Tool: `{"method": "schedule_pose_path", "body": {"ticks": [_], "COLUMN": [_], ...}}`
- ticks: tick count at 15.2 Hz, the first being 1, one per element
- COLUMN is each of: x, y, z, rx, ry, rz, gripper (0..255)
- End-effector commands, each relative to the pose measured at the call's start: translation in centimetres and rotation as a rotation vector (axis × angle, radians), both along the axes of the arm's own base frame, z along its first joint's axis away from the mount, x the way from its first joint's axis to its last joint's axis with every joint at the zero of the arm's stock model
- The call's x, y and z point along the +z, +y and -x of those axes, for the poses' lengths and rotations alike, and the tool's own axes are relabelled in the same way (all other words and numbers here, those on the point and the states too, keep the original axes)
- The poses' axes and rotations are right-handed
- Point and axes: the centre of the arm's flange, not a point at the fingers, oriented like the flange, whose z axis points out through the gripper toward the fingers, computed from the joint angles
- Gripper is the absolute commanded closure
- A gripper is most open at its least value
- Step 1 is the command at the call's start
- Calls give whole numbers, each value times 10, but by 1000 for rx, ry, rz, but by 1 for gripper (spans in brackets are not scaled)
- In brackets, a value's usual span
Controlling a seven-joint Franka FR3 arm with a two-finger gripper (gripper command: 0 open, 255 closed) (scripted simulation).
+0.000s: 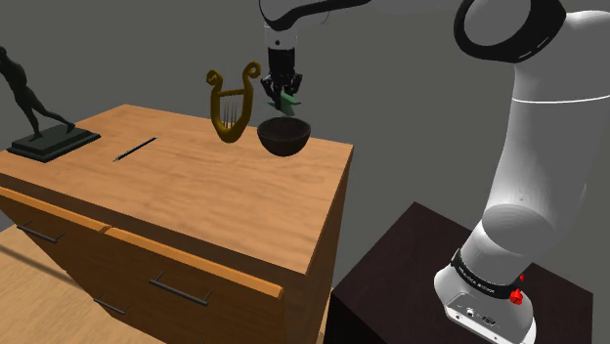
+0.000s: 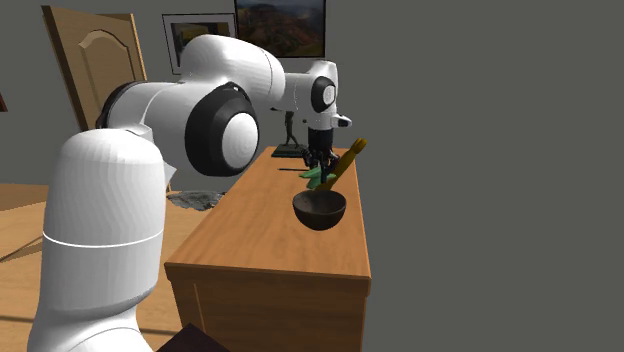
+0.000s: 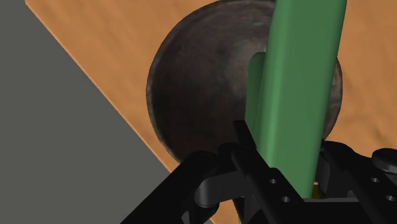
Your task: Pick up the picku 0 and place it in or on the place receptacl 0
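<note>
Shoulder view: the claw (image 1: 284,98) hangs over the dark bowl (image 1: 283,137), its fingers closed on a green piece (image 1: 289,101) that is clear of the rim. The bowl stands on a wooden dresser (image 1: 196,195), near the top's far right corner, with a gold lyre (image 1: 229,106) just beside it on the left. A pen (image 1: 135,149) and a dark statue (image 1: 34,103) lie well apart, further left.

Second exterior view: the claw (image 2: 322,170) points straight down. The green piece (image 2: 322,182) juts below the fingers, above and slightly behind the bowl (image 2: 319,209). The lyre (image 2: 350,160) slants up close by the claw.

Wrist view: the fingers clasp the green piece (image 3: 299,95) between them. It runs long and narrow across the bowl (image 3: 203,95), lying over one side of the hollow rather than its middle. The dresser's edge (image 3: 114,32) passes close to the bowl.

The risks, as I judge them: the piece is long for this bowl, so if it is let go here it may land on the rim, tip out onto the dresser, or slide off the nearby edge. Lowering off centre could push the rim and shove the bowl. A sideways correction could brush the lyre.
</note>
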Motion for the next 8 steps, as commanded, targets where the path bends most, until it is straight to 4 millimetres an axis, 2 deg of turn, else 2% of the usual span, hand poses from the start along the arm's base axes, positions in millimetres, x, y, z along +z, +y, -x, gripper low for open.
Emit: {"method": "schedule_pose_path", "body": {"ticks": [1, 8], "x": [-9, -46], "y": [-2, -2], "z": [-1, -1], "rx": [1, 1], "ry": [0, 0], "rz": [0, 0], "gripper": [255, 255]}}
